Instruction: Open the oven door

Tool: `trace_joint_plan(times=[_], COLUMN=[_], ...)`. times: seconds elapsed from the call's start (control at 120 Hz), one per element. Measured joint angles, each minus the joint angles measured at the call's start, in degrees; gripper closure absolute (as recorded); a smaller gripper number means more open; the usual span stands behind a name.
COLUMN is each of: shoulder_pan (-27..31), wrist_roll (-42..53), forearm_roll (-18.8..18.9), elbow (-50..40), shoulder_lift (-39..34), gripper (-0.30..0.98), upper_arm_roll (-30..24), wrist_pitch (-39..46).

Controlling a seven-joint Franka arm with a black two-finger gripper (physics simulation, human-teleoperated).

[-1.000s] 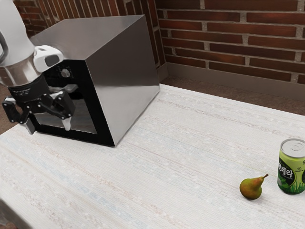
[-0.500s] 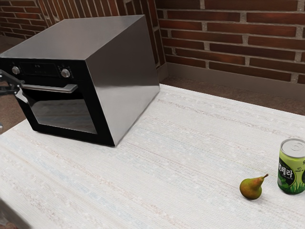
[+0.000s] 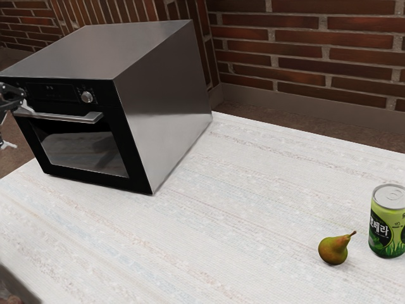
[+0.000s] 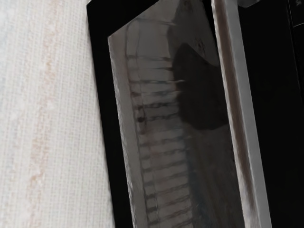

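At the exterior view's left edge, my gripper (image 3: pixel 15 126) is partly cut off by the picture's border. Its two fingertips stand well apart, one close to the left end of the oven handle (image 3: pixel 69 117) and the other lower, in front of the oven. The oven door (image 3: pixel 85 152) is closed, with the silver handle across its top. In the wrist view the handle (image 4: pixel 237 114) runs along the door beside the dark glass window (image 4: pixel 164 123), which carries reflections. Whether a finger touches the handle cannot be told.
A pear (image 3: pixel 333 249) and a green can (image 3: pixel 387 221) stand at the exterior view's lower right on the white tablecloth (image 3: pixel 209 209). The oven's metal side (image 3: pixel 161 101) faces them, and a brick wall (image 3: pixel 304 50) rises behind.
My hand has moved from in front of the oven toward the exterior view's left edge; over the last half second it has shifted slightly at the handle's left end. The door has not moved.
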Motion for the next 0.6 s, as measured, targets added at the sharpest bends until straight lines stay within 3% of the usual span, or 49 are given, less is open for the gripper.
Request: trace_joint_plan(times=[0.242,0.6], shoulder_pan=[0.5,0.7], wrist_roll=[-2.3,-4.3], forearm_roll=[-1.2,-2.2], elbow=[5.5,8.5], shoulder_lift=[6.9,11.6], gripper=[0.0,0.0], upper_arm_roll=[-0.5,-1.3], wrist_pitch=[2.4,3.5])
